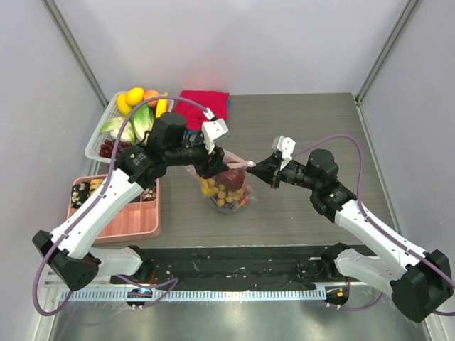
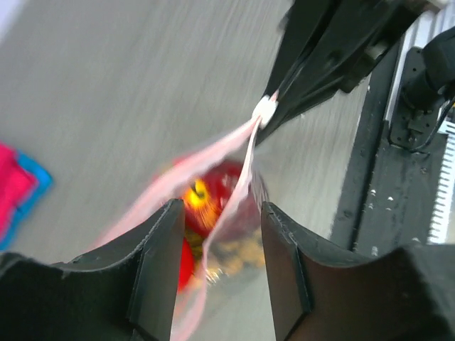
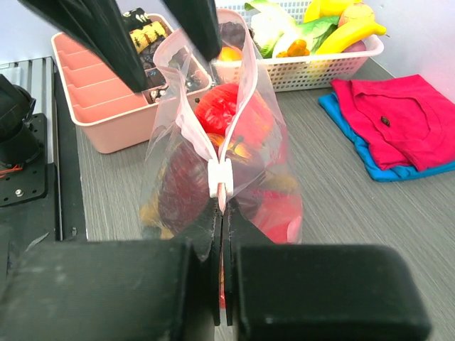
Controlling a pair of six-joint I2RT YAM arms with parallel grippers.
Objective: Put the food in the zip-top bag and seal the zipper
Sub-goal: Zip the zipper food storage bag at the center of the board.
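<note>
Jaws pressed together, the right gripper (image 3: 221,213) pinches the zipper (image 3: 238,106) at the zip-top bag's (image 1: 226,186) 3 o'clock end. The left gripper's (image 2: 220,213) jaws stand spread astride its 9 o'clock side. Clear and crinkled, the bag holds red and yellow food (image 3: 220,106) at the centre of the grey woodgrain table (image 1: 306,121), pale walls (image 1: 249,42) around.

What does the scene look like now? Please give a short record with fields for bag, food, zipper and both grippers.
bag: upright, partly filled
food: some in the bag, more in the basket
zipper: strips apart, not sealed
left gripper: open, fingers either side of the bag's mouth
right gripper: shut on the bag's edge under the white slider
other: pink tray, red cloth
</note>
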